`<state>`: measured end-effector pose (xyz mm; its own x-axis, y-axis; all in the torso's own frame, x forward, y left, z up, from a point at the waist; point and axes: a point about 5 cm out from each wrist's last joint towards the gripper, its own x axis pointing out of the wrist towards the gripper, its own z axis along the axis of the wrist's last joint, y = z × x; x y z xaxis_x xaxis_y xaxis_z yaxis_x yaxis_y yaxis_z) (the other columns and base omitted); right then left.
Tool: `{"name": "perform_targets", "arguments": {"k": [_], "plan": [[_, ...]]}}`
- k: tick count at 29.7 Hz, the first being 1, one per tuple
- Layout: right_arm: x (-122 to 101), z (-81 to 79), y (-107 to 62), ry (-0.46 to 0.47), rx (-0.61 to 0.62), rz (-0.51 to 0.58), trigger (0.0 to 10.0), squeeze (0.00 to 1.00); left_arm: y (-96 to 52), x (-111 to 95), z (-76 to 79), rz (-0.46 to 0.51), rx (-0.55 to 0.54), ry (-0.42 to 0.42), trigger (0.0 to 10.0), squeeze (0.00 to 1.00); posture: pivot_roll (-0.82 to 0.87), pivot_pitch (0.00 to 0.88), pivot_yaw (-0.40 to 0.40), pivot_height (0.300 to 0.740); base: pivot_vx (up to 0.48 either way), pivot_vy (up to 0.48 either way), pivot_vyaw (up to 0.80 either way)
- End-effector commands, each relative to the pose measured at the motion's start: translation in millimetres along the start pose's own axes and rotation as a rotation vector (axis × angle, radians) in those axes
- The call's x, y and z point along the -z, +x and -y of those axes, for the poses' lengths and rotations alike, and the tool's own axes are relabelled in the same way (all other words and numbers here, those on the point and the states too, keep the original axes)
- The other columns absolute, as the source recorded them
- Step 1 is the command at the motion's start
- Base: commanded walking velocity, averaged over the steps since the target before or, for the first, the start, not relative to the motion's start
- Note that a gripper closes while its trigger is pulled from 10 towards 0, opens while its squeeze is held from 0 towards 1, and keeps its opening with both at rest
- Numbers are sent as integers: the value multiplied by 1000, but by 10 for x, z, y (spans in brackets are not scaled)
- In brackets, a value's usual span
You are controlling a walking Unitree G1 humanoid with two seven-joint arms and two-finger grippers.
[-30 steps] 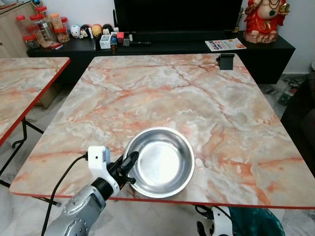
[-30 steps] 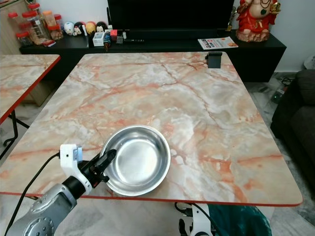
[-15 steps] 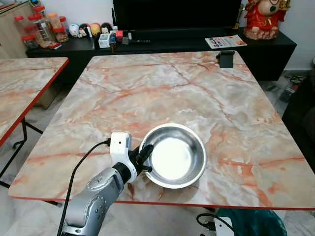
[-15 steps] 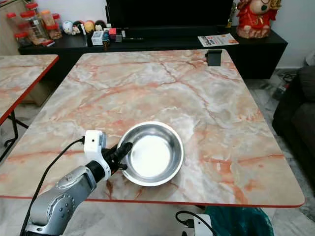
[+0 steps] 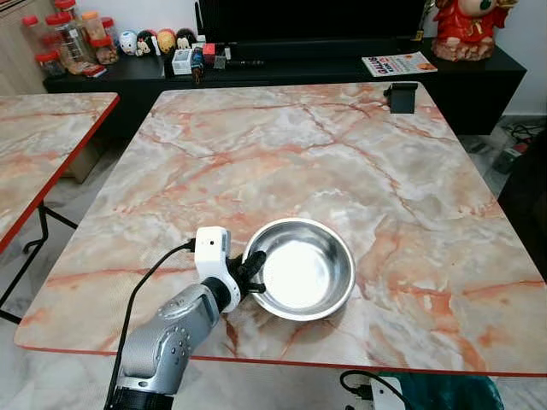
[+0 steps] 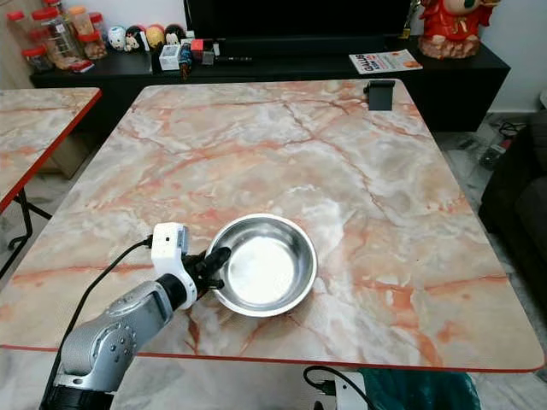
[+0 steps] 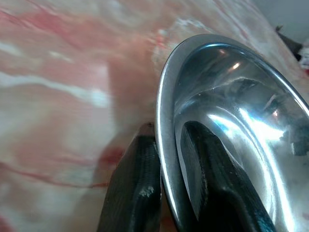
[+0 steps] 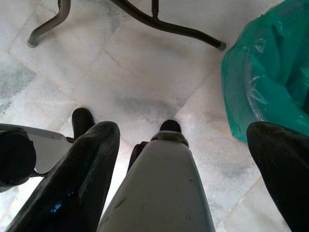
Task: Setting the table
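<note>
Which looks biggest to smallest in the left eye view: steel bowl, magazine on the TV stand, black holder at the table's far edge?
1. Steel bowl, nearest the camera.
2. Magazine.
3. Black holder.
Magazine and holder sit farther away, so true sizes are unsure.

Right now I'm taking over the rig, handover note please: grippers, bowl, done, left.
Left gripper: shut on the steel bowl, one finger inside the rim, one outside.
Right gripper: open, idle, hanging over the floor beside a green bag.
Bowl: on the marble table, near the front edge, empty.
Done: bowl brought onto the table.
Left: release the rim, fetch the other settings; a black stand sits at the far corner.
</note>
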<state>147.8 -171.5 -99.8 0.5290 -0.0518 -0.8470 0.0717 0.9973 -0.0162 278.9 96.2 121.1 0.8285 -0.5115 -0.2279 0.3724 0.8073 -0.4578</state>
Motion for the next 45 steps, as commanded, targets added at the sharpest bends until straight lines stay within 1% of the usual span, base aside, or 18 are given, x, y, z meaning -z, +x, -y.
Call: {"name": "perform_targets", "arguments": {"k": [1,5,8,20,28,45], "plan": [[26,-5,-5,17,5,-9,10000,0,18,-9,22,-12,26,-20,10000,0,69,79,72,740,0,0,0],[27,-7,-5,14,4,-9,10000,0,23,-9,37,-11,34,-34,10000,0,69,79,72,740,0,0,0],[16,-7,-3,23,6,-5,10000,0,27,8,65,-31,54,-20,10000,0,67,79,75,740,0,0,0],[2,-9,0,26,4,-1,10000,0,37,60,96,-58,81,-32,10000,0,65,77,73,740,0,0,0],[-7,-14,2,30,3,2,10000,0,37,108,118,-85,107,-25,10000,0,68,77,73,740,0,0,0],[-39,-7,9,32,6,8,10000,0,49,141,115,-96,109,-30,10000,0,69,72,69,740,0,0,0]]}}
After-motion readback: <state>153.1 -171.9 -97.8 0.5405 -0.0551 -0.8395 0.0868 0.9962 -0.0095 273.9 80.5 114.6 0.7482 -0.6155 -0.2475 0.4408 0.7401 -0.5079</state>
